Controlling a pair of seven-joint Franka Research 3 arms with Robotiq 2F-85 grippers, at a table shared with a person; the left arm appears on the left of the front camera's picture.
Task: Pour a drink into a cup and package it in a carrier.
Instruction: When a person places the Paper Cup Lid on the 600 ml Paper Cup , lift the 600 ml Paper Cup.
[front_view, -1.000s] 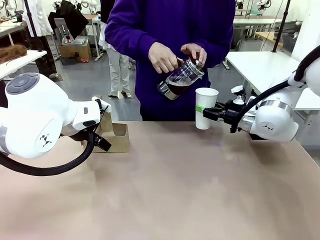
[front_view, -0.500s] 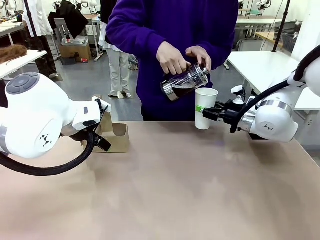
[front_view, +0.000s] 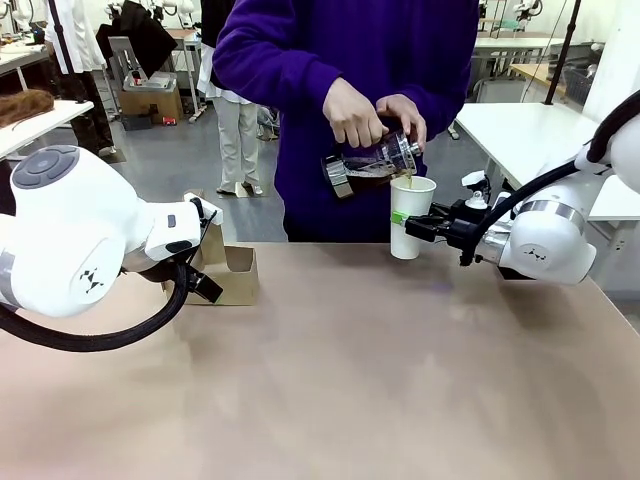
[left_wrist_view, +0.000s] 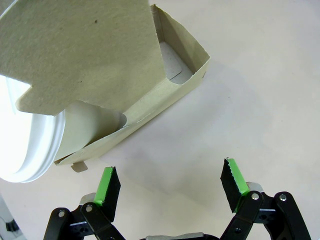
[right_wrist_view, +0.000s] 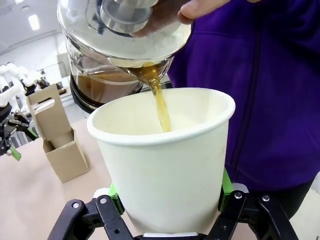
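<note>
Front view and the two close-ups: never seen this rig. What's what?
The front view looks across a tan table from between two white robot arms. The other two pictures come from a camera on each wrist. The right arm has its jaws shut on a tall white paper cup. A person's hands tip a clear glass press jug, pouring brown drink into that cup. The left arm hangs with its jaws open near a brown cardboard carrier standing on the table.

Left pincer (left_wrist_view: 170, 182) spread wide, pointing down; right pincer (front_view: 408, 222) level, clamped on cup (front_view: 415, 195).
</note>
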